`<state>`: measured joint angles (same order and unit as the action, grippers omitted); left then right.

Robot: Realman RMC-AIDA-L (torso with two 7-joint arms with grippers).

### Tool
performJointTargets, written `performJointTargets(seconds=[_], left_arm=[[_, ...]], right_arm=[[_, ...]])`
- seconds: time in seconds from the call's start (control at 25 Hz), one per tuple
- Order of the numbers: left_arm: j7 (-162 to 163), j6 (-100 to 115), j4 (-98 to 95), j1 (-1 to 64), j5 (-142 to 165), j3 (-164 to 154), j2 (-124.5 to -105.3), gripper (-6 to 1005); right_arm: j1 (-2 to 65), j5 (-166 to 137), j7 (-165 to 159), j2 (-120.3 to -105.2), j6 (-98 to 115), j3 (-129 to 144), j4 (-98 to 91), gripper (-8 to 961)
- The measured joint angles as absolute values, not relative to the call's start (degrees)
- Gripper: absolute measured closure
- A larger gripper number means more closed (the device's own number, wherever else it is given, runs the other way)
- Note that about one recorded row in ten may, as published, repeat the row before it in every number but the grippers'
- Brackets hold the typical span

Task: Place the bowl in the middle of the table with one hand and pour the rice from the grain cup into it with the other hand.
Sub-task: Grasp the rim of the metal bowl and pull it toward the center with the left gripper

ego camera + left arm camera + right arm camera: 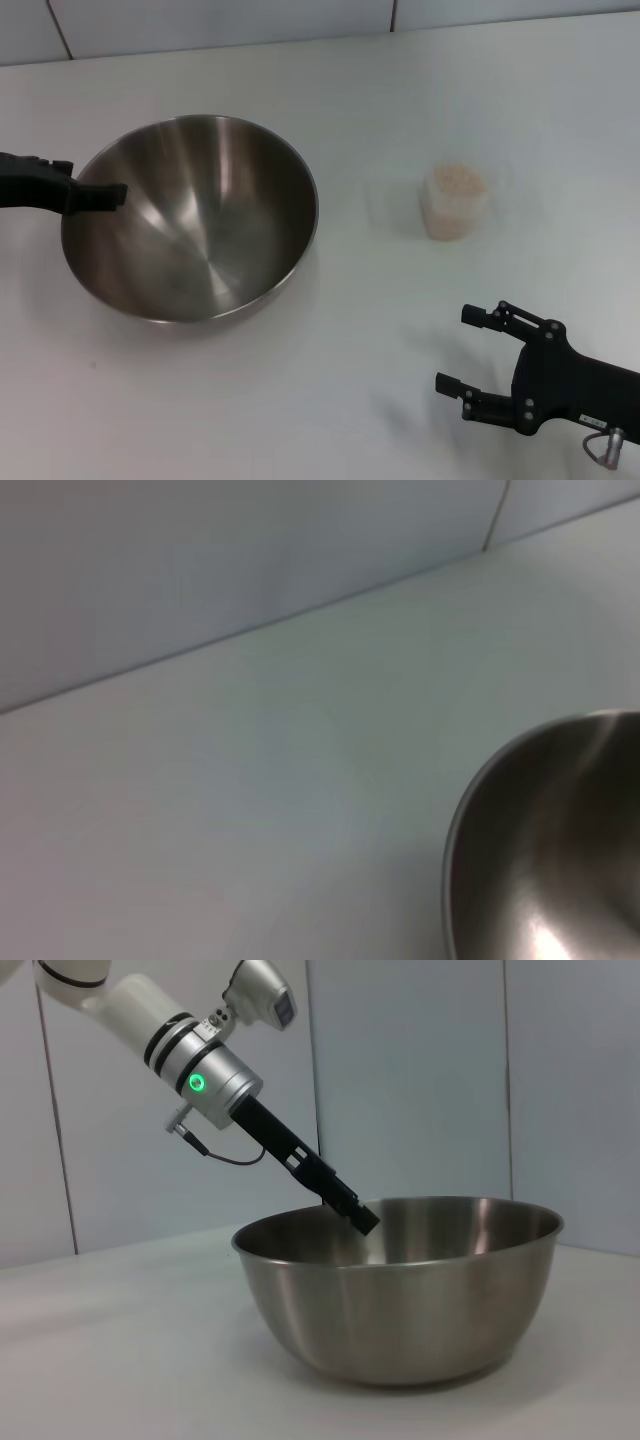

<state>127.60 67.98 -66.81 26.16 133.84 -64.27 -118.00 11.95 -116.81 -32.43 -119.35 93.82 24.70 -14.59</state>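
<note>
Stainless-steel and wide, the bowl (pixel 190 220) sat upright on the white table (pixel 330 380), left of the table's middle in the head view, its brushed inside bare of any grain. The left gripper (pixel 100 196) reached in from the robot's left and met the bowl at its near-left rim, one dark finger (pixel 98 190) lying over the edge and into the hollow. Whether that gripper was clenched on the rim or merely resting against it could not be told from any view. The right wrist view showed the same finger (pixel 350 1208) slanting down past the rim, the white forearm above it bearing a lit green ring (pixel 197 1083).

The grain cup (pixel 455 203) stood upright well apart from the bowl, toward the robot's right and slightly farther back, and held the rice (pixel 457 181) as a pale pinkish mound up to its brim. Nothing touched it.

The right gripper (pixel 470 355) hung low at the near right corner of the head view, well short of the cup, its two black fingers (pixel 485 317) spread wide and grasping nothing.

The left wrist view caught only a curve of the bowl's rim (pixel 470 810) against the bare tabletop and the wall (pixel 200 560) behind.
</note>
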Motion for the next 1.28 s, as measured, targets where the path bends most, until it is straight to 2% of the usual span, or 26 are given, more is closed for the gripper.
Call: performJointTargets(seconds=[0.72, 0.92, 1.04, 1.28], left_arm=[[127.83, 69.25, -64.10, 28.41, 135.39, -64.21, -117.94, 261], [127.78, 69.46, -64.15, 28.48, 135.42, -64.46, -117.90, 510], [127.78, 69.65, -64.05, 28.77, 135.45, -64.43, -117.90, 725], [127.78, 70.53, -62.32, 30.35, 135.43, -64.09, -117.79, 836]], right_arm=[[11.69, -116.80, -32.43, -119.35, 93.11, 24.69, -14.59, 155], [11.69, -116.80, -32.43, -119.35, 93.04, 24.69, -14.59, 158], [11.69, -116.80, -32.43, -119.35, 93.04, 24.70, -14.59, 159], [11.69, -116.80, -32.43, -119.35, 92.98, 24.69, -14.59, 163]])
